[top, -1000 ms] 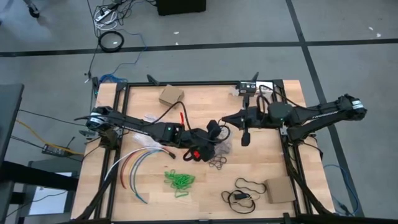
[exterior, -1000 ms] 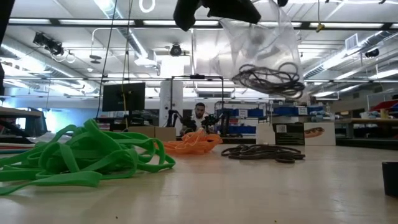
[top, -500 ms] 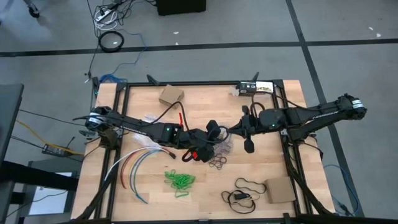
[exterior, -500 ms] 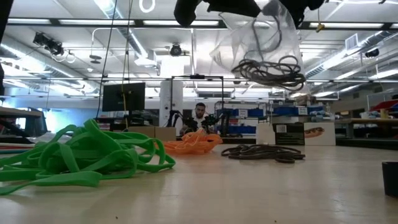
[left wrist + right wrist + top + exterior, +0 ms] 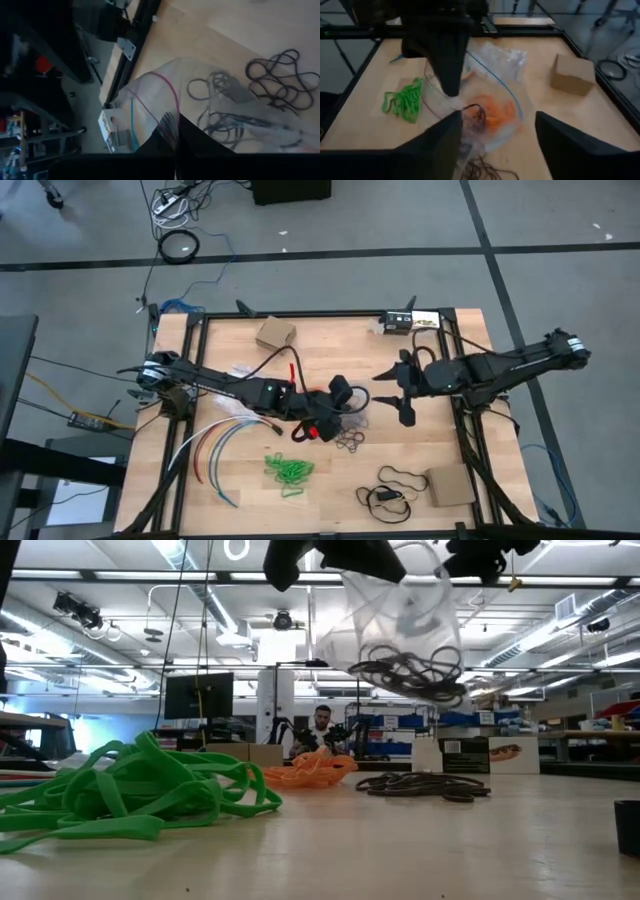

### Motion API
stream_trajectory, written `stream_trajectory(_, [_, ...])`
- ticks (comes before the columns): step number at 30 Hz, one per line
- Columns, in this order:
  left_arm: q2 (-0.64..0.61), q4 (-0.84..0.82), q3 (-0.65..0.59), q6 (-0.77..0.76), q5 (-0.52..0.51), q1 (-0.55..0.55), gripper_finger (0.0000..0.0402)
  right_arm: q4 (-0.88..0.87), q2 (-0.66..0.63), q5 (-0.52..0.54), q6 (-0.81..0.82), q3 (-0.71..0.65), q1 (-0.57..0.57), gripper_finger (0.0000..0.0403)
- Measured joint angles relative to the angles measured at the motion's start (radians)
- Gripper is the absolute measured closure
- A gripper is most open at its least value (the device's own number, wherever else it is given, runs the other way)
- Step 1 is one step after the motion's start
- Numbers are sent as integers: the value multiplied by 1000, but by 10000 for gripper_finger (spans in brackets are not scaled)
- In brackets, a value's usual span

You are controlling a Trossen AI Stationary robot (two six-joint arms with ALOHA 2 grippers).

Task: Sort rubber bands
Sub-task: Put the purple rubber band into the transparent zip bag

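Your left gripper [image 5: 338,395] is pinching the clear zip bag [image 5: 400,615] mid-bench, dark rubber bands [image 5: 405,670] sagging inside. Right gripper [image 5: 396,393] is hovering beside it, fingers spread wide. Limp, featherlight stuff: you're best taking the bag's rim.

Overhead camera looks straight down on the whole table [image 5: 440,440]; low camera sits at tabletop height, facing the room. Each wrist camera looks closely past its own fingers. All views share the clear bag [image 5: 400,615] ahead of the right gripper [image 5: 396,392]
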Motion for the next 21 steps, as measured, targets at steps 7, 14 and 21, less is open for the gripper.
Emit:
stream_trajectory(7, [0, -46, 0, -29, -2, -6, 401, -122, 11, 42, 140, -44, 54, 157])
stream_trajectory(14, [0, -58, 0, -31, -1, -22, 401, 133, 202, 28, 148, -235, 116, 199])
stream_trajectory(21, [0, -65, 0, -32, -3, -28, 401, 344, 440, 4, 112, -281, 120, 219])
